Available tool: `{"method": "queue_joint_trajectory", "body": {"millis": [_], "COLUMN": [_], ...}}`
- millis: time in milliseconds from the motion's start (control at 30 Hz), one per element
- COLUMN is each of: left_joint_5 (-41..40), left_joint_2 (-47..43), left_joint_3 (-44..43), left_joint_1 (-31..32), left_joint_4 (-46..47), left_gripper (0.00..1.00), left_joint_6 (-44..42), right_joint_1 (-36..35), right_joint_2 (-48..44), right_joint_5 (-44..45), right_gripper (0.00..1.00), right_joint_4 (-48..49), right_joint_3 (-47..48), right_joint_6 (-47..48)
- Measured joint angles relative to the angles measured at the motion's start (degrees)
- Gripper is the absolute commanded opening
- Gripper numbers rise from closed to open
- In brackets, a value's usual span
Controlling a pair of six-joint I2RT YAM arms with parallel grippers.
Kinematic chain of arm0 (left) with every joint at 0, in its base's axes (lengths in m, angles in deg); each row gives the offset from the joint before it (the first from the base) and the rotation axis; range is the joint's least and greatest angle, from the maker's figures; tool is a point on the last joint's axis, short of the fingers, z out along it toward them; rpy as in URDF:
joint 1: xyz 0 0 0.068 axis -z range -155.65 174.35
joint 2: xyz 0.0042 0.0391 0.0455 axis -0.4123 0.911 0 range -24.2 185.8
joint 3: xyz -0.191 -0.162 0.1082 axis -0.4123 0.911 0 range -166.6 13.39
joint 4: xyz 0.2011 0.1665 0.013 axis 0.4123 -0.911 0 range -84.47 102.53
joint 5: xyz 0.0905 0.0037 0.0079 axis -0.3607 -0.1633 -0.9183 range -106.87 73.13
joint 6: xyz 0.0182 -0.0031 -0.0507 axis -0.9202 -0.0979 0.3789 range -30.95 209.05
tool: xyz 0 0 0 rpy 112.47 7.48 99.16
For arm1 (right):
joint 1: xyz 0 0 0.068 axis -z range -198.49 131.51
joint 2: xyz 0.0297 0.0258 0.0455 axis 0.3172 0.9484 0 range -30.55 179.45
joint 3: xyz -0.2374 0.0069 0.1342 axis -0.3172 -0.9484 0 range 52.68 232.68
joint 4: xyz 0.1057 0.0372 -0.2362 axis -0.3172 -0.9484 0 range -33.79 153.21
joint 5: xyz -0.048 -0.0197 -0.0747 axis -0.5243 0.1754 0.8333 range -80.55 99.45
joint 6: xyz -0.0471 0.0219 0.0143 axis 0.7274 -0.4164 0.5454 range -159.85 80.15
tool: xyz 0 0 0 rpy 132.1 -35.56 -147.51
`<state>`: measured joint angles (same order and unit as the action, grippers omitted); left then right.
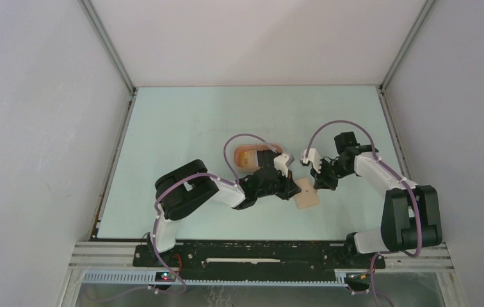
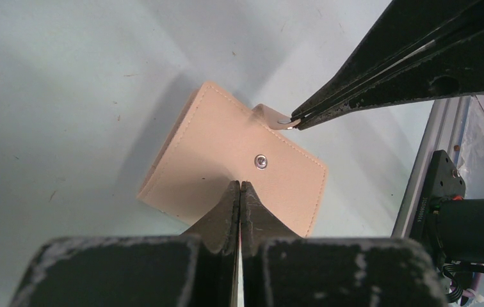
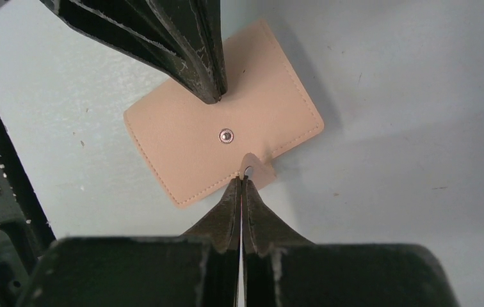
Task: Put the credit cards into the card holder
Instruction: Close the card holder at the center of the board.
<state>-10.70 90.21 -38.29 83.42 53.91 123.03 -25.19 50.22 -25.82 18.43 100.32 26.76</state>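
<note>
Shows right end effector clenched on the card holder by its snap tab; left end effector clenched empty, tips on the studded face. Places holder folded flat on worktop between both arms. In the right wrist view, sets the long axis lower left to upper right, tab toward the right end effector.
</note>
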Motion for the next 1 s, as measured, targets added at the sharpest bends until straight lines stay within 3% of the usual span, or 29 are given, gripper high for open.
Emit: {"method": "queue_joint_trajectory", "body": {"millis": [500, 1000], "left_joint_5": [0.07, 0.37], "left_joint_2": [0.00, 0.00], "left_joint_3": [0.00, 0.00], "left_joint_1": [0.00, -0.13], "left_joint_4": [0.00, -0.17], "left_gripper": [0.01, 0.01], "left_joint_6": [-0.02, 1.27], "right_joint_1": [-5.42, -6.27], "right_joint_2": [-0.68, 0.24], "right_joint_5": [1.31, 1.84], "right_gripper": [0.00, 0.00], "right_joint_4": [1.33, 2.45], "right_joint_3": [0.11, 0.09], "right_joint_6": [-3.39, -3.28]}}
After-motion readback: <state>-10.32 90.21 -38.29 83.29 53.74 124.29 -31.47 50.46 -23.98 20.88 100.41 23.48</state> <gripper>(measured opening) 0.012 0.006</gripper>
